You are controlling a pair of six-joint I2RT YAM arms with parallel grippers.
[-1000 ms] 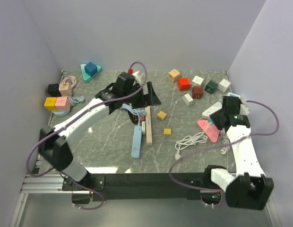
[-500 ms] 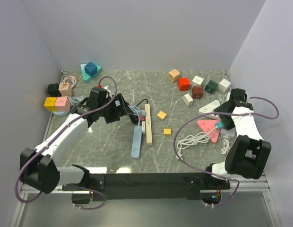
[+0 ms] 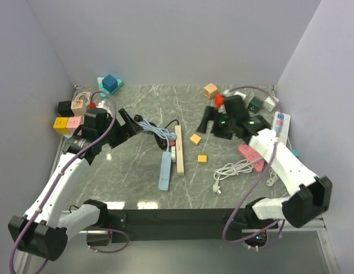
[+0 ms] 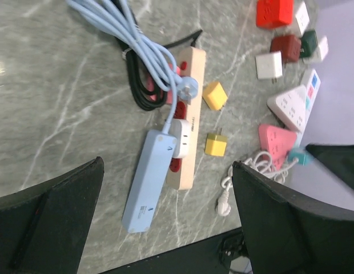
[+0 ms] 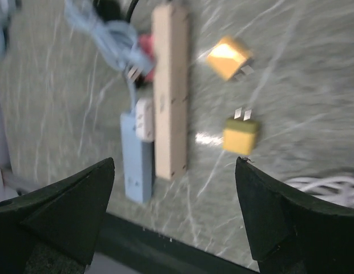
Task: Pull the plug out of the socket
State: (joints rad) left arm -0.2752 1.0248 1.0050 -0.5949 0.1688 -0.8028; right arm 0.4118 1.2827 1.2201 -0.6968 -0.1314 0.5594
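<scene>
A beige socket strip [image 3: 178,149] lies mid-table, with a white plug [image 3: 172,153] seated in its side and a pale blue plug [image 4: 188,88] and a red one further up. A light blue strip [image 3: 165,170] lies against it. In the left wrist view the beige strip [image 4: 188,114], the white plug [image 4: 183,137] and the blue strip [image 4: 148,181] sit below my open left gripper [image 4: 167,165]. That gripper [image 3: 131,127] hovers left of the strip. My right gripper [image 3: 213,124], open and empty, hangs to the strip's right; its blurred view [image 5: 175,162] shows the strip [image 5: 170,91] and the white plug [image 5: 144,119].
Two yellow cube adapters [image 3: 194,138] [image 3: 202,158] lie right of the strip. A pink triangular strip [image 3: 251,155] and a coiled white cable [image 3: 234,169] sit at the right. Coloured adapters [image 3: 256,104] line the back right. Blocks [image 3: 67,124] and a teal triangle [image 3: 108,84] are at the left.
My left arm has drawn back to the left, away from the strip. My right arm has swung from the right edge to the table's middle, and its jaws have opened.
</scene>
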